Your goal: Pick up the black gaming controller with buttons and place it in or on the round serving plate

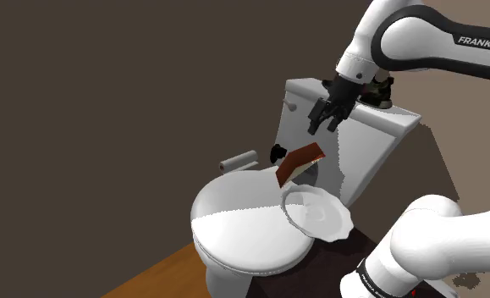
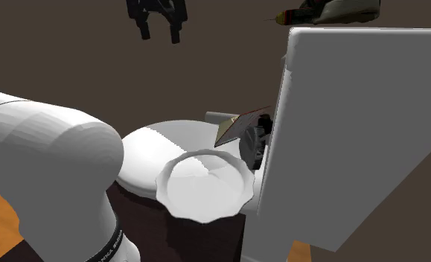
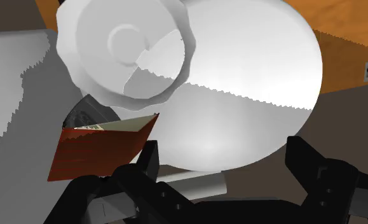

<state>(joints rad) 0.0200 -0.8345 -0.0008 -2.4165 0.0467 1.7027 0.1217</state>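
The black jaws hang spread wide and empty high in front of the toilet tank, clear of its front edge. The black gaming controller stands low down close against the tank's front face, partly hidden by a reddish-brown book that leans tilted in front of the tank. The white scalloped serving plate sits before the tank at the edge of the closed toilet lid, just beside the book and apart from the controller

The white arm reaches out, its black fingers pointing down, apart and empty.
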